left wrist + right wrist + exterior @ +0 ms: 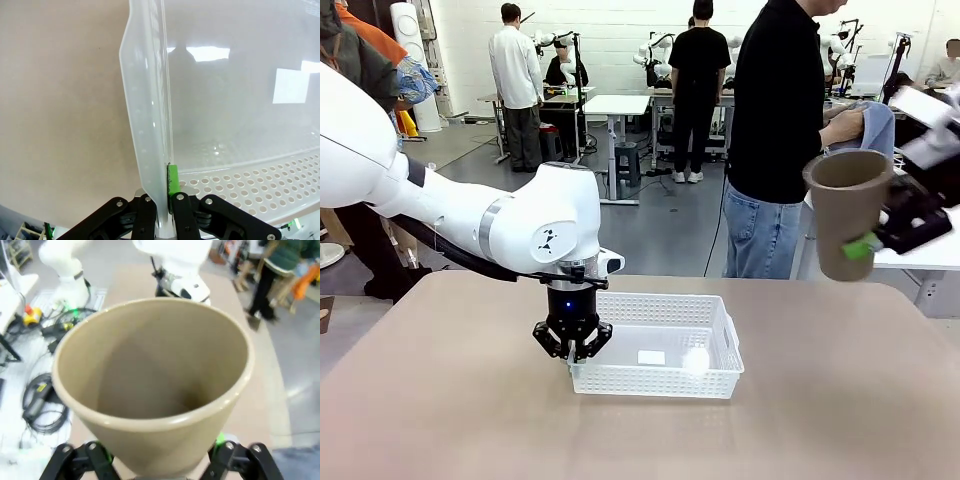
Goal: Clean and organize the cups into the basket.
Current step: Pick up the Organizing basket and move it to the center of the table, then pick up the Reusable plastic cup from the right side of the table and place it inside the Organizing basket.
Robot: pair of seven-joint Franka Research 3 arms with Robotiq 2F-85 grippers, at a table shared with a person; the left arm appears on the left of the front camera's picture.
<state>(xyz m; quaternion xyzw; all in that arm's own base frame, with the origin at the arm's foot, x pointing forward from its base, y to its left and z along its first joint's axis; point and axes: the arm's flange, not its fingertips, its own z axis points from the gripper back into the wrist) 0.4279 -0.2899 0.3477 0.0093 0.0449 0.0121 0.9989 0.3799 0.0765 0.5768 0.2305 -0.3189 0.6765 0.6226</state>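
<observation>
The left gripper (572, 346) points straight down at the near left corner of the white perforated basket (655, 381), which sits flat around the middle of the brown table (440, 410). In the left wrist view the left gripper (165, 190) has its jaws pinched together on the basket's thin side wall (145, 125), with one green pad (172, 180) pressed against the inner face and the other finger on the outer face. A pale rectangular label (652, 357) lies on the basket's floor. The right gripper (858, 243) is raised at the right side, above the table's far right edge and well apart from the basket. It is clamped around the lower part of a tan-brown cup (845, 210), which is held off the table, mouth up and leaning slightly. From the right wrist view the cup (150, 385) opens toward the camera, its narrow base held between the two fingers of the right gripper (160, 465). Behind the table stands a person (780, 100) in a black top and jeans, one hand (842, 128) holding a grey-blue cloth (878, 125) just above the cup's rim
</observation>
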